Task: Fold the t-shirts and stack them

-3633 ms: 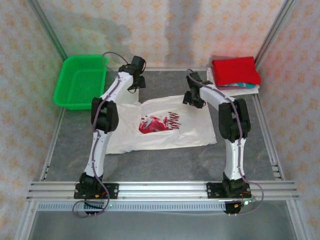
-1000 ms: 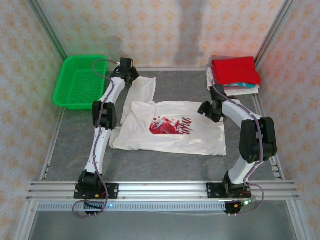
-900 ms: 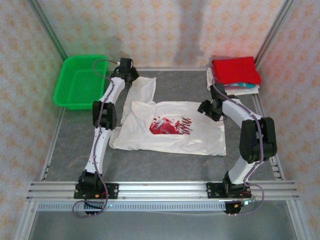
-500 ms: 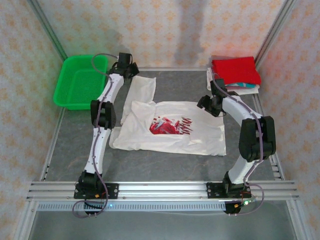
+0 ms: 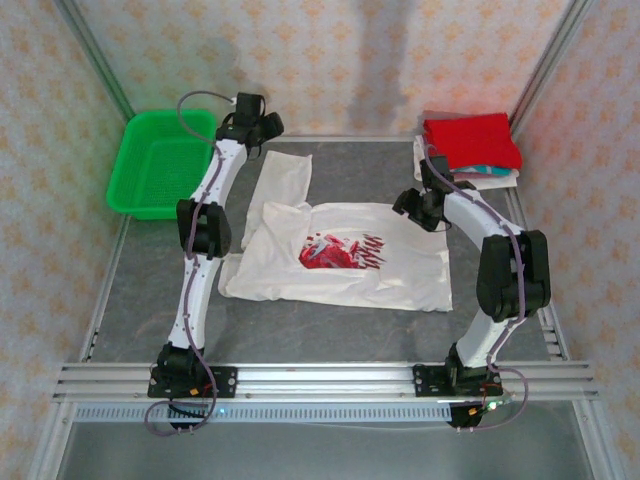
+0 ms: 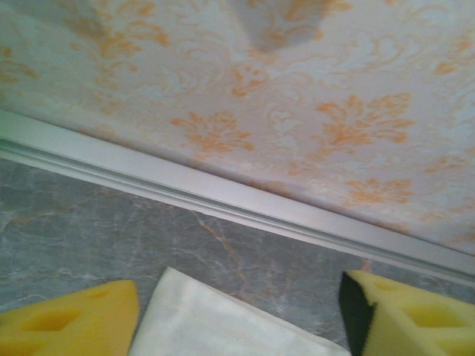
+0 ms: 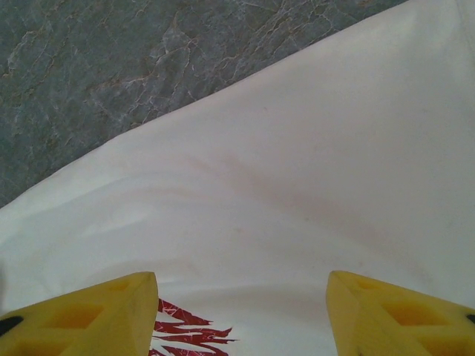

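While both arms reach out over the desk point(image 5: 330, 335), I read the left end effector point(image 5: 262, 128) at the far edge, close to the back wall. Its yellow foam fingers point(image 6: 70, 319) stand apart, and a pale cloth edge lies on the desk below the gap, not pinched. The right end effector point(image 5: 412, 205) hangs above the far right corner of the cream-white t-shirt point(image 5: 345, 275), its jaws apart too, with nothing between them. That shirt lies spread in the middle of the desk, red splatter graphic point(image 5: 340, 250) facing up. One flap point(image 5: 283, 180) stretches toward the far left and ends near the left end effector. A folded stack sits at the far right corner, a red t-shirt point(image 5: 470, 140) on top and white and teal-edged cloth beneath. A green basket point(image 5: 125, 175) stands at the far left, apart from the shirts.
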